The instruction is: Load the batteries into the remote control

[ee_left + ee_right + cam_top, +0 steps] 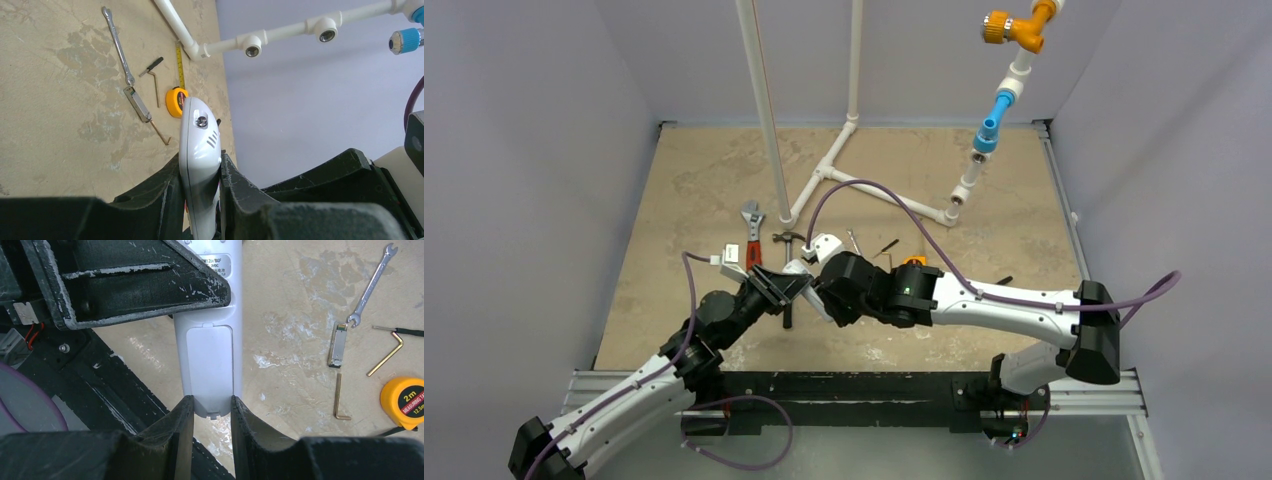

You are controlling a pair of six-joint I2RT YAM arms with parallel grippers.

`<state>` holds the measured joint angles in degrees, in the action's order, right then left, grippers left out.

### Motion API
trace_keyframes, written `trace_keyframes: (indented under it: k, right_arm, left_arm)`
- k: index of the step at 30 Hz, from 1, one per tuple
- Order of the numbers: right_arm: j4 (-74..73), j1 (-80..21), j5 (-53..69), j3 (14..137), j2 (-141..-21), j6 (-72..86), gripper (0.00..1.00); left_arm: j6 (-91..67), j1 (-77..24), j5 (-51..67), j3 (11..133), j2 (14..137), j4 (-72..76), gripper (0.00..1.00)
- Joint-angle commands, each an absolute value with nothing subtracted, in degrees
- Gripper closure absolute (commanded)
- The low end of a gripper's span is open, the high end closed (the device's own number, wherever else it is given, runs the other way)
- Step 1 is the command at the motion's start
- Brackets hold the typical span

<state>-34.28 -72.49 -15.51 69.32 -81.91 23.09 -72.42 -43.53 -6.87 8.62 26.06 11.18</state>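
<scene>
Barely started. Left gripper [200, 169] is clamped on the remote [199, 140], holding it up off the table [60, 100], front-centre between the arms. Right gripper [212, 407] is at the remote's bottom end, fingers narrowly apart either side of the cover [209, 365] latch; can't tell if they pinch or just touch. Cover looks closed. No batteries visible in any view. Left to do, I'd judge: cover off, batteries found and seated, cover back on.
</scene>
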Motion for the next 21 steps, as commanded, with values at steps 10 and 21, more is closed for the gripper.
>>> trace_keyframes:
  k: [10,21]
  right_arm:
    - [-37.34,-72.95,-17.01,73.18,-83.14,23.41,0.84]
    - [-36.29,-73.04,-17.92,74.14,-84.02,23.04,0.83]
  left_arm:
    - [-73.48,-43.59,-8.35,8.88,24.52,13.65,1.00]
    - [-73.27,-43.59,-7.39,9.39,25.00,14.58,1.00]
